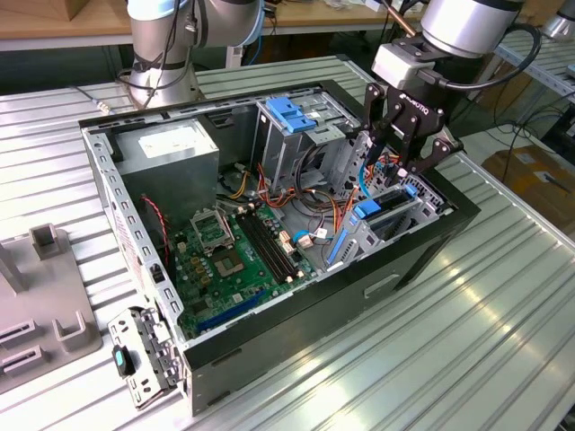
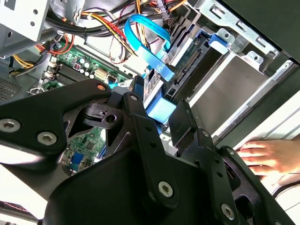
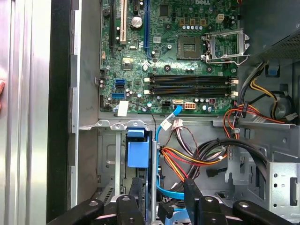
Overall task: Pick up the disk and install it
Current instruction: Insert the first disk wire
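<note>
Fingers [image 2: 182, 119] of the gripper [image 2: 158, 102] stand open near the disk [image 2: 161, 113] with its blue end (second wrist view); I see it inside the case [image 1: 269, 334], at the exterior view's right.

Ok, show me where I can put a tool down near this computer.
Bare table runs along the computer case at the exterior view's lower right. A grey fixture takes the left. Inside, cables, the disk and the gripper crowd together.
</note>
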You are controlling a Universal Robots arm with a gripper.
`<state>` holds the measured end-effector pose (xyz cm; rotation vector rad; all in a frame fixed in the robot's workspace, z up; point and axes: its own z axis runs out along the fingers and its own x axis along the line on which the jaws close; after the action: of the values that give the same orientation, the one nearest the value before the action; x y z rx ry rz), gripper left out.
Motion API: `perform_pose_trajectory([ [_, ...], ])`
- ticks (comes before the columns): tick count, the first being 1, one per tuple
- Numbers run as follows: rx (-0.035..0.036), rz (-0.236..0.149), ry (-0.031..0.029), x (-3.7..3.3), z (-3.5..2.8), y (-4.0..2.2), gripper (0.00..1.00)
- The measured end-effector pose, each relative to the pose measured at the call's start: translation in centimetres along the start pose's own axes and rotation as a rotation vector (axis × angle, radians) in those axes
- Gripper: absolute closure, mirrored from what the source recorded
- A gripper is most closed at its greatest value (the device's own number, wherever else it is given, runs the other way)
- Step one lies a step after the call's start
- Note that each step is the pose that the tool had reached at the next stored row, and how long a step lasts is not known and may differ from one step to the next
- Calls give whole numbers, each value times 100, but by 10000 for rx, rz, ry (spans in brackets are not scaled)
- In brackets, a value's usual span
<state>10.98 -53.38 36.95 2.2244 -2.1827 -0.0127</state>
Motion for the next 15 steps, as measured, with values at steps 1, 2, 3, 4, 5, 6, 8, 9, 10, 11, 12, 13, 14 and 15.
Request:
perform_pose_trajectory([
  [1, 0, 1, 0, 0, 0, 0, 51],
  [2, 0, 1, 0, 0, 0, -2, 51],
  [3, 0, 0, 0, -2, 0, -9, 51],
  [4, 0, 0, 0, -4, -1, -19, 51],
  [5, 0, 0, 1, -5, -1, -31, 51],
  [6, 0, 0, 0, -6, -1, -36, 51],
  [8, 0, 0, 0, -9, -1, -46, 51],
  [9, 0, 0, 0, -10, -1, -51, 51],
  [10, 0, 0, 0, -12, -1, -59, 51],
  [11, 0, 0, 0, -14, -2, -70, 51],
  [12, 0, 0, 0, -16, -2, -81, 51],
  [13, 0, -1, 1, -17, -3, -90, 51],
  [14, 0, 1, 0, -17, -3, -91, 51],
  [15, 0, 1, 1, -16, -3, -92, 51],
])
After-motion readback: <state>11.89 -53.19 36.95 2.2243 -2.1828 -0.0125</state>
